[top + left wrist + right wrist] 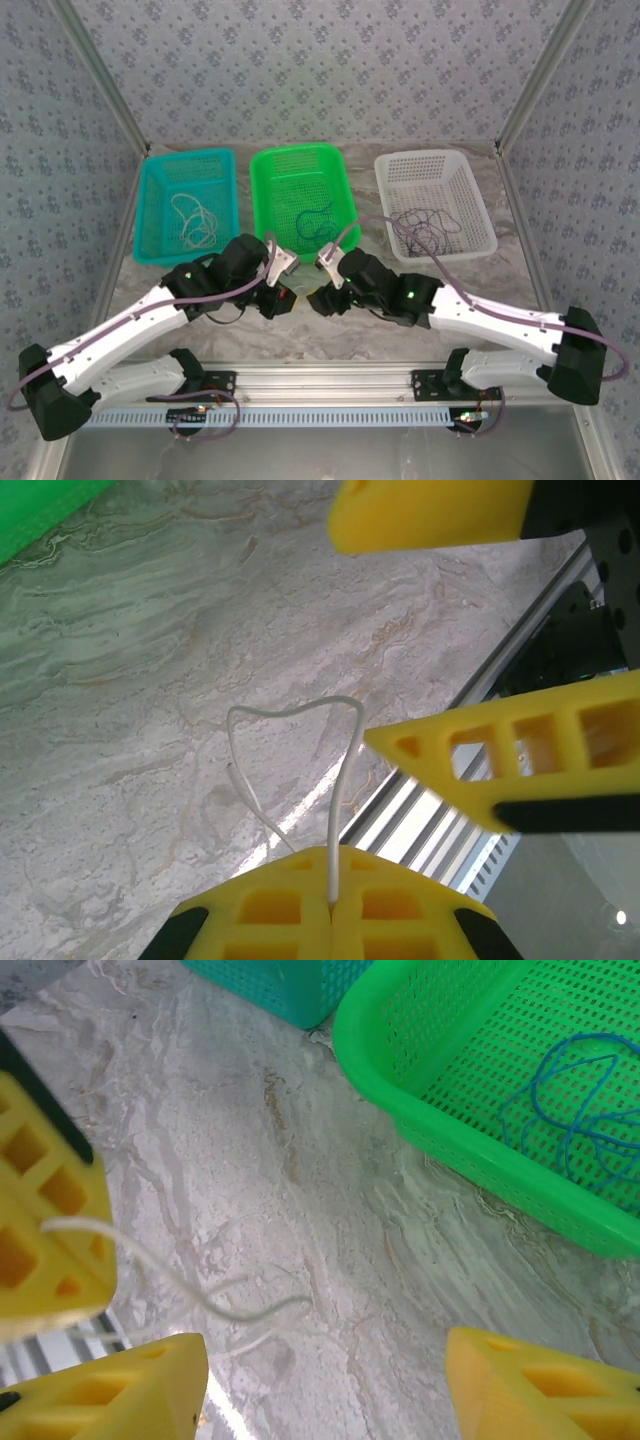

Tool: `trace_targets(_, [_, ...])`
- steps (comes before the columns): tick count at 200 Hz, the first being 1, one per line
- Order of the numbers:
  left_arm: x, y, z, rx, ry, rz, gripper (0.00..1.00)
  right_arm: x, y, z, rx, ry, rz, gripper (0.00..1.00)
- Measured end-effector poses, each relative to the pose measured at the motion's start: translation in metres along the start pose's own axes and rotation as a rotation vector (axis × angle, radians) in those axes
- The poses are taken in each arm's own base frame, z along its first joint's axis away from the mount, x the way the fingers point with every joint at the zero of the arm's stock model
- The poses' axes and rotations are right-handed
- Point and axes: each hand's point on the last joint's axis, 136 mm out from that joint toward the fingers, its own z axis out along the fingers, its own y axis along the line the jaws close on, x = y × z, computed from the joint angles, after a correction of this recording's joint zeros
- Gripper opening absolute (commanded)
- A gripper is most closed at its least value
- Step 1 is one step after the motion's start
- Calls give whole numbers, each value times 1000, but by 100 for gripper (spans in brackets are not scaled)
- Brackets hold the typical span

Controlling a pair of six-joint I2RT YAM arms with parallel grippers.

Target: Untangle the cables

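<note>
Three cables are sorted into baskets: a whitish cable (192, 220) in the teal basket (150, 200) at 10 o'clock, a blue cable (318, 222) in the green basket (262, 160) at 12, a dark cable (425, 225) in the white basket (385, 165) at 2. One white wire loop (300, 708) is clamped in the closed left gripper (330, 880) over the marble tabletop (120, 680). The right gripper (325, 1390) is held just beside it, jaws apart and empty. A grip on the loop's free end is judged to be the next move.

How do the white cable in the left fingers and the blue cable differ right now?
The white cable is pinched by the shut fingers of the left gripper; the blue cable lies loose in the green basket. The white one shows a single loop; the blue one, several overlapping loops. Both are very thin.
</note>
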Motion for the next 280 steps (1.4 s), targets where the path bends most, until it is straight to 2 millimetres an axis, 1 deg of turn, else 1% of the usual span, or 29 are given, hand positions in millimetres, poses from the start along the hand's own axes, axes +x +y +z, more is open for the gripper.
trace_targets(17, [-3, -1, -3, 20, -13, -12, 0, 0, 0, -7, -9, -11, 3, 71])
trace_targets(35, [-9, -7, -5, 60, -32, -16, 0, 3, 1, -9, -20, -13, 3, 73])
trace_targets(55, [-12, -17, -6, 114, -40, -12, 0, 6, 3, -7, -34, -10, 3, 74])
trace_targets(87, [-14, -28, -8, 178, -41, 1, 0, 1, 8, 0, -60, -24, -16, 74])
trace_targets(118, [-13, -33, -9, 210, -35, 1, 0, 5, 10, 9, -78, -7, -52, 72])
trace_targets(128, [-14, -35, -10, 221, -35, 2, 0, 4, 10, 10, -83, -8, -62, 67])
trace_targets(132, [-14, -35, -10, 224, -38, 4, 0, 4, 11, 11, -86, -6, -65, 62])
trace_targets(133, [-14, -36, -10, 227, -37, 4, 0, 4, 11, 11, -87, -7, -70, 62])
trace_targets(139, [-15, -38, -11, 237, -40, 8, 0, 4, 11, 11, -91, -5, -74, 54])
trace_targets(144, [-15, -40, -12, 247, -39, 10, 0, 4, 11, 11, -93, -7, -74, 43])
trace_targets(145, [-15, -40, -12, 249, -39, 11, 0, 4, 11, 11, -94, -7, -79, 43])
trace_targets(153, [-14, -43, -13, 268, -33, 13, 0, 1, 10, 11, -94, -17, -85, 30])
trace_targets(167, [-12, -48, -14, 293, -23, 19, 0, -4, 9, 11, -98, -35, -82, 12])
trace_targets(174, [-11, -49, -14, 300, -20, 23, 3, -4, 8, 11, -100, -36, -83, 6])
trace_targets(184, [-10, -48, -14, 299, -16, 25, 6, -3, 8, 11, -102, -33, -79, 4])
trace_targets(197, [-10, -43, -13, 275, -17, 19, 8, -1, 8, 11, -106, -22, -82, 4])
trace_targets(201, [-10, -40, -13, 263, -17, 16, 14, -1, 9, 10, -106, -18, -81, 4])
trace_targets(206, [-10, -36, -12, 244, -18, 14, 26, 1, 9, 10, -106, -12, -82, 4])
trace_targets(208, [-10, -33, -12, 234, -20, 11, 28, 1, 9, 10, -106, -11, -83, 3])
trace_targets(220, [-10, -21, -10, 166, -25, -10, 29, 2, 7, 10, -98, -2, -78, 0])
trace_targets(222, [-10, -17, -10, 148, -28, -17, 31, 2, 7, 10, -95, -1, -77, 0])
trace_targets(226, [-10, -11, -10, 112, -35, -23, 41, 2, 6, 9, -89, 2, -72, 0])
trace_targets(229, [-10, -6, -10, 85, -38, -35, 50, 2, 5, 9, -84, 3, -70, 0])
trace_targets(232, [-11, 0, -11, 52, -45, -41, 54, 2, 4, 9, -79, 6, -66, 0])
trace_targets(244, [-12, 21, -15, -68, -80, -89, 56, 2, -1, 8, -49, 12, -41, 0])
trace_targets(258, [-16, 41, -28, -190, -151, -153, 62, 0, -7, 7, -8, 12, 4, 0])
trace_targets(269, [-21, 47, -39, -222, -232, -194, 62, -4, -14, 7, 37, 14, 51, 0])
trace_targets(280, [-22, 48, -48, -211, -309, -232, 62, -8, -21, 9, 81, 12, 93, 0])
